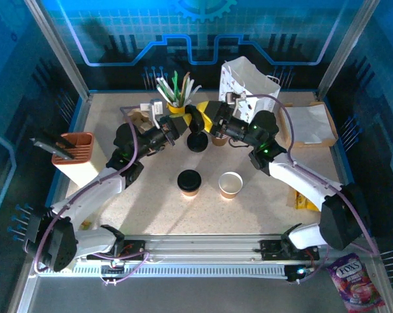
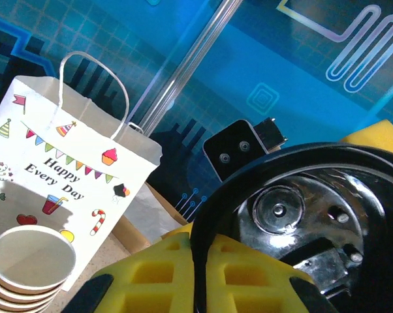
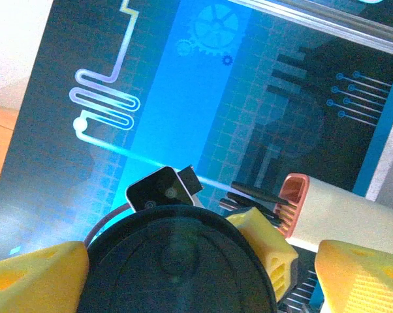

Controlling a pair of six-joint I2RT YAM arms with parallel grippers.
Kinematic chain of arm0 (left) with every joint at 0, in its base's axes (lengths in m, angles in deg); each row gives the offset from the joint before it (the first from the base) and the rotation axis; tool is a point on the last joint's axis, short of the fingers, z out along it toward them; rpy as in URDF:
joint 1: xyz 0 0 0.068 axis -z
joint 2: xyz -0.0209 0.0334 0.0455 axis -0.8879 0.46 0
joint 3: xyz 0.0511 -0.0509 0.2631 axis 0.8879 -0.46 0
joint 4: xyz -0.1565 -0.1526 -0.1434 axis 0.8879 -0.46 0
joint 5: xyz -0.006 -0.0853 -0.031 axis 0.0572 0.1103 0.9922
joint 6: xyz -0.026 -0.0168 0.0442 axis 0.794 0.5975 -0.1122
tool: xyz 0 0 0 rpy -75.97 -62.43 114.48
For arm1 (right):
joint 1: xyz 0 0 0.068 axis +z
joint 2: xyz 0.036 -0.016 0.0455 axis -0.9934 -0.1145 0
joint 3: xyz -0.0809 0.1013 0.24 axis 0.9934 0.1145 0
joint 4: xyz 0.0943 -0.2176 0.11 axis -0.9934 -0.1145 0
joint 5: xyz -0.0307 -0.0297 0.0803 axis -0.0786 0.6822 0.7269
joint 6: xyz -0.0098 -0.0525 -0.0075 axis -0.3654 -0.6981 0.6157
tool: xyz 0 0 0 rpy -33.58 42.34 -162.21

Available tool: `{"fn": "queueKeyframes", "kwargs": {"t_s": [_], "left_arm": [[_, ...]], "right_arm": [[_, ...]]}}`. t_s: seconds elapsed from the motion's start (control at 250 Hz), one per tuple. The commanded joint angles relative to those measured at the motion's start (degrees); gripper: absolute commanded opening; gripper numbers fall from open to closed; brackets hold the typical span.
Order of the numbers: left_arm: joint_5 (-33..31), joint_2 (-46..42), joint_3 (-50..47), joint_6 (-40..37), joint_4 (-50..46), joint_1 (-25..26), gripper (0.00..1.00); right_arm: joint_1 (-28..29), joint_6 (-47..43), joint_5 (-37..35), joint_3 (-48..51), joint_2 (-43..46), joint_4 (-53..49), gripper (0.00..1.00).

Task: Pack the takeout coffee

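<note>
1. Black round plastic lid (image 2: 301, 215) is the thing in hand. It hangs in the air over the far middle of the speckled table (image 1: 151, 208), between the two arms and not on any cup.
2. Left gripper (image 2: 202, 261) is closed on the rim of this lid. Its yellow fingers pinch the edge, and the shiny underside faces its camera.
3. Right gripper (image 3: 196, 287) has its yellow fingers spread wide on both sides of the same lid. One finger stands clearly apart from the rim, so it does not grip.
4. Two small brown kraft-paper cups stand on the table nearer to the arm bases, side by side but apart. The left cup (image 1: 189, 182) has its black lid on; the right cup (image 1: 230, 184) is open.
5. White paper bag with handles (image 1: 249, 77) stands upright at the far edge, with a stack of lidless paper cups (image 2: 30, 261) just beside it.
6. I judge the step to be closing the second cup, probably by passing the lid from left to right. Packing into the bag is not yet begun.
7. Next, the right fingers should close on the rim before the left gripper lets go. Then the lid must come level over the open cup and be pressed on.
</note>
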Motion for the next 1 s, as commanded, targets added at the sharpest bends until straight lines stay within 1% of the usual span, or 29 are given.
{"fn": "queueKeyframes", "kwargs": {"t_s": [0.0, 0.136, 0.332, 0.487, 0.731, 0.827, 0.999], "left_arm": [[-0.7, 0.3, 0.2, 1.0, 4.0, 0.3, 0.10], [-1.4, 0.7, 0.0, 0.9, 4.7, 0.3, 0.10], [-3.0, 0.9, -0.2, 1.3, 5.4, 0.3, 0.10], [-4.2, 1.2, -0.1, 1.4, 5.0, 0.3, 0.10], [-4.3, 1.7, 0.4, 1.0, 4.0, 0.3, 0.09], [-4.5, 1.8, 0.3, 0.9, 3.5, 0.3, 0.09], [-4.7, 1.5, 0.0, 0.5, 3.0, 0.3, 0.09]], "right_arm": [[1.2, 2.7, 0.9, 0.5, -1.1, 6.1, 0.90], [1.3, 3.9, 0.9, 1.0, -1.8, 8.4, 0.90], [1.6, 5.0, 0.7, 1.1, -2.2, 9.9, 0.87], [2.1, 5.5, 0.7, 1.0, -2.4, 10.8, 0.87], [2.6, 6.5, 0.7, 1.0, -2.8, 12.8, 0.88], [2.7, 6.4, 0.9, 0.9, -2.9, 12.7, 0.85], [2.3, 6.2, 0.9, 1.0, -2.9, 13.0, 0.77]]}}
